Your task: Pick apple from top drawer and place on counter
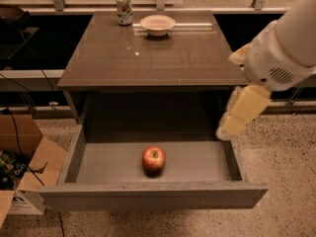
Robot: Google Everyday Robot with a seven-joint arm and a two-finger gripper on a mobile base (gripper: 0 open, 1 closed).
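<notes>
**A:** Where is the apple, and how does it sit?

**B:** The apple (153, 158) rests on the floor of the open top drawer (153, 195). It is about midway between left and right, and nearer the front panel than the back. Its stem dimple faces up. Being round, it shows no long axis.

**A:** And the gripper?

**B:** The gripper (242, 115) hangs by the drawer's far right corner, slanting down and to the left. The apple lies to its left and nearer, well apart from it. The gripper is spread wide.

**A:** What lies between and around?

**B:** Bare drawer floor lies between them. A cardboard box (34, 157) stands on the ground left of the drawer. Farther back, the worktop (148, 58) carries a pale bowl (157, 23). A can (124, 8) stands just left of the bowl, and both are at the far edge.
</notes>
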